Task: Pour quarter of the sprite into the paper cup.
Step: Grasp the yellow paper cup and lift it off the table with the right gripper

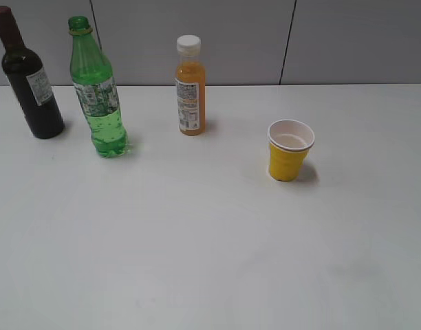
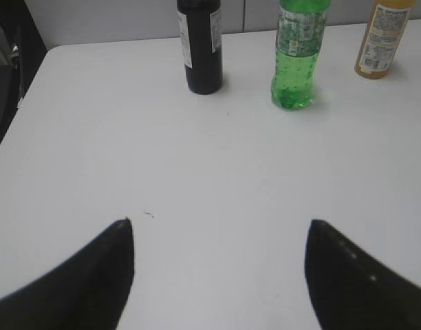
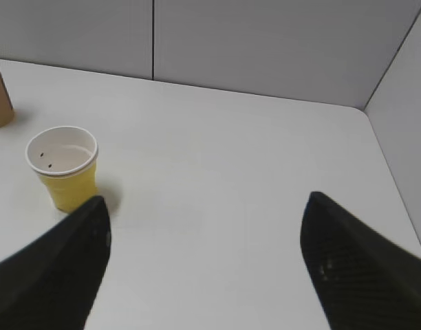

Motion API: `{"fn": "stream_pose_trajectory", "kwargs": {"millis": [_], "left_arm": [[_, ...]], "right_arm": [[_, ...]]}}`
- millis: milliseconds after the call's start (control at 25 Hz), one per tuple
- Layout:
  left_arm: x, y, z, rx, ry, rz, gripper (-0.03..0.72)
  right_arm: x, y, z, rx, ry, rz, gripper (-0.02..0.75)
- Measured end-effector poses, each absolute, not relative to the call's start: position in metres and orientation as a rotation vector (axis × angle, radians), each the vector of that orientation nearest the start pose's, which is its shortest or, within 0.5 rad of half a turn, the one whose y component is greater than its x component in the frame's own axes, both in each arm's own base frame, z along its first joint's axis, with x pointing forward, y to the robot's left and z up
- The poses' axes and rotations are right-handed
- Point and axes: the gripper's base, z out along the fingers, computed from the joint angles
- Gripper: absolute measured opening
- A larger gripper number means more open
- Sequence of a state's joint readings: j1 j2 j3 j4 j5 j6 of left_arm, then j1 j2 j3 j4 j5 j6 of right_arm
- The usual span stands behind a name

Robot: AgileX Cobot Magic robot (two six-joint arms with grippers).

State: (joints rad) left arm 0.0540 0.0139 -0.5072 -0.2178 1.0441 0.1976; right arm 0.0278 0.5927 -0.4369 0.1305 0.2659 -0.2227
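Three bottles stand across the upper left of the exterior frame, and the sprite [image 1: 97, 89] is the middle one, between the dark wine bottle [image 1: 28, 75] at far left and the orange juice bottle [image 1: 190, 86] toward centre. Its cap looks to be off, with only the green neck ring at the top, and clear fizzy liquid fills roughly the lower half. It is probably moderately heavy low down, with thin plastic walls that give under a squeeze and a smooth, slippery surface; the labelled waist seems the best place to take hold, firmly but not crushingly.

The paper cup [image 1: 289, 149] sits right of centre, well apart from the bottles, upright, with what may be a little liquid at the bottom. It is light and likely to tip or slide if bumped.

The left gripper [image 2: 221, 265] hangs wide open and holds nothing, low in its frame, with the sprite at top right of centre. The right gripper [image 3: 203, 265] is likewise spread wide and empty, the cup just beside its left finger.
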Motion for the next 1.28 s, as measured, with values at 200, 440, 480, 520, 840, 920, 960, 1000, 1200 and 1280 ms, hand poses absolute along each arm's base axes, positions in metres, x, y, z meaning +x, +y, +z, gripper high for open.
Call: {"fn": "stream_pose_trajectory", "kwargs": {"millis": [200, 440, 480, 520, 840, 920, 960, 1000, 1200, 1280], "left_arm": [[-0.003, -0.017, 0.282, 0.152, 2.011, -0.101, 0.589], [-0.003, -0.017, 0.282, 0.152, 2.011, -0.101, 0.589], [-0.003, -0.017, 0.282, 0.152, 2.011, -0.101, 0.589], [-0.003, -0.017, 0.282, 0.152, 2.011, -0.101, 0.589], [-0.003, -0.017, 0.282, 0.152, 2.011, -0.101, 0.589], [-0.003, -0.017, 0.282, 0.152, 2.011, -0.101, 0.589], [-0.003, -0.017, 0.282, 0.152, 2.011, -0.101, 0.589], [-0.003, -0.017, 0.282, 0.152, 2.011, -0.101, 0.589], [-0.003, -0.017, 0.282, 0.152, 2.011, -0.101, 0.589], [-0.003, -0.017, 0.282, 0.152, 2.011, -0.101, 0.589]], "right_arm": [[0.144, 0.014, 0.285, -0.183, 1.868, 0.005, 0.646], [0.162, 0.035, 0.279, -0.289, 1.840, 0.078, 0.637], [0.165, 0.038, 0.277, -0.302, 1.845, 0.086, 0.636], [0.167, 0.040, 0.274, -0.312, 1.845, 0.092, 0.635], [0.179, 0.044, 0.241, -0.309, 1.841, 0.078, 0.633], [0.180, 0.046, 0.234, -0.312, 1.847, 0.089, 0.632], [0.181, 0.049, 0.230, -0.317, 1.848, 0.096, 0.631], [0.182, 0.051, 0.227, -0.316, 1.849, 0.111, 0.628], [0.191, 0.066, 0.213, -0.346, 1.859, 0.163, 0.619], [0.195, 0.070, 0.207, -0.350, 1.865, 0.171, 0.615]]}}
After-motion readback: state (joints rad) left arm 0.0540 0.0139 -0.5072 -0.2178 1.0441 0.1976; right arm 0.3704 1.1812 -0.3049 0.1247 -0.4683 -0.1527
